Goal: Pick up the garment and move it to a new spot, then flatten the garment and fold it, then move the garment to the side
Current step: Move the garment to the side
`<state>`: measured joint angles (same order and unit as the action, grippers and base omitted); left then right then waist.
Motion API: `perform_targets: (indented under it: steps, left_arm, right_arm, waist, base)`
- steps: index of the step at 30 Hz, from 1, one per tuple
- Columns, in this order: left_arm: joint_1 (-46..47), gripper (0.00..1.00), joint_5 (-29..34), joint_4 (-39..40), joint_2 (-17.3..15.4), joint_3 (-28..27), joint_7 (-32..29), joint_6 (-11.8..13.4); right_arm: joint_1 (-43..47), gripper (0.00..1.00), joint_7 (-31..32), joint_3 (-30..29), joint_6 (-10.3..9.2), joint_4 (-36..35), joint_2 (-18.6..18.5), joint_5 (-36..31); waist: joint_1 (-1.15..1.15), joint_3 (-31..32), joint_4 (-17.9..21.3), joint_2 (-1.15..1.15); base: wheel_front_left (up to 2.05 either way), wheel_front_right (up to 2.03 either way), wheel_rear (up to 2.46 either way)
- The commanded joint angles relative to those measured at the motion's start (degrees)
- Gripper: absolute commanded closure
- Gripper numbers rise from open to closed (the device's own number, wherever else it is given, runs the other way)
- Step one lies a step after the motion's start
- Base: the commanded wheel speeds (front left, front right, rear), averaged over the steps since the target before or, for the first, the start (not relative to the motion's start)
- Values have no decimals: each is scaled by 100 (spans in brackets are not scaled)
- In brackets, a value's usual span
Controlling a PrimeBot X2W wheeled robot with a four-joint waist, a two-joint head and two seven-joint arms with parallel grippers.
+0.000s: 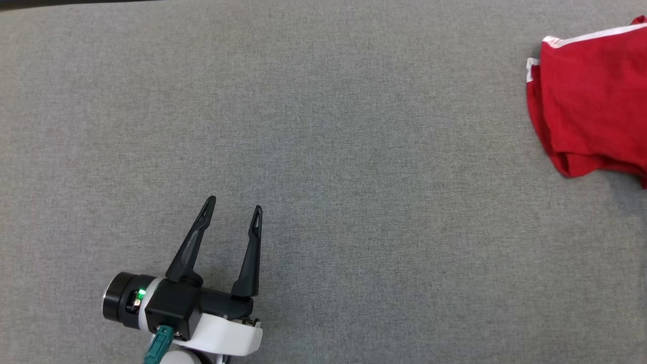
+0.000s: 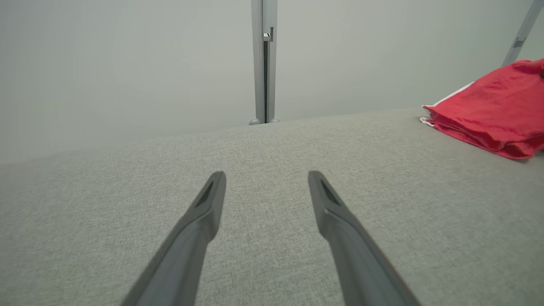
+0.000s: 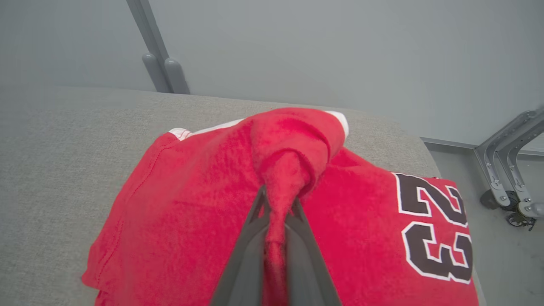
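Note:
A red garment [image 1: 591,101] with white trim lies folded at the far right edge of the grey table; it also lies at the right in the left wrist view [image 2: 488,114]. In the right wrist view the garment [image 3: 191,199] carries a black number 23, and my right gripper [image 3: 278,204] is shut on a bunched fold of it, lifting that fold above the rest. My left gripper [image 1: 235,205] stands open over bare table at the lower left, far from the garment; its fingers [image 2: 210,199] hold nothing.
The grey fabric table [image 1: 323,151] stretches wide between the left gripper and the garment. A grey upright post [image 2: 263,59] stands behind the table's far edge. Metal frame legs [image 3: 505,170] stand on the floor past the table's right end.

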<state>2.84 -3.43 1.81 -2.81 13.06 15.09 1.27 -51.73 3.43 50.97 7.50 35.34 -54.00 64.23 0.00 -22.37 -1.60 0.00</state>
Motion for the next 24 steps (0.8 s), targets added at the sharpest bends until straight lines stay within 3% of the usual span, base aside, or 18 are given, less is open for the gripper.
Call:
perform_targets:
  steps: [1, 9, 14, 15, 16, 17, 18, 24]
  left_arm:
    - [90, 0, 57, 22, -19, -34, 6, -29]
    - [172, 0, 158, 36, -19, -103, 6, -174]
    - [207, 0, 196, 48, -19, -125, 6, -207]
    - [215, 0, 199, 47, -19, -117, 6, -207]
    - [221, 0, 198, 44, -19, -115, 6, -206]
    - [227, 0, 189, 34, -19, -108, 6, -204]
    - [231, 0, 183, 20, -18, -105, 6, -204]
    - [206, 0, 130, 46, -19, -127, 6, -124]
  right_arm:
    - [-75, 100, -58, -29, -2, 20, -111, -32]
    - [-229, 100, 71, 40, -2, 148, -630, -296]
    - [-277, 98, 69, -22, -2, 341, -750, -445]
    - [-276, 86, 46, -44, -2, 397, -752, -464]
    - [-265, 86, 17, -88, -3, 480, -729, -465]
    - [-253, 5, -23, -125, -3, 574, -694, -490]
    - [-253, 0, -94, -148, -3, 651, -654, -563]
    - [-453, 0, -1003, -207, -2, 1099, -305, -1532]
  waist:
    - [0, -72, 13, 0]
    - [0, -226, 1, 0]
    - [0, -279, 4, 0]
    - [0, -285, 4, 0]
    - [0, -287, 6, 0]
    - [0, -285, 7, 0]
    - [0, -277, 9, 0]
    - [0, -25, 78, 0]
  base:
    - [0, 0, 0]
    - [0, 0, 0]
    - [0, 0, 0]
    - [0, 0, 0]
    - [0, 0, 0]
    - [0, 0, 0]
    - [0, 0, 0]
    - [0, 0, 0]
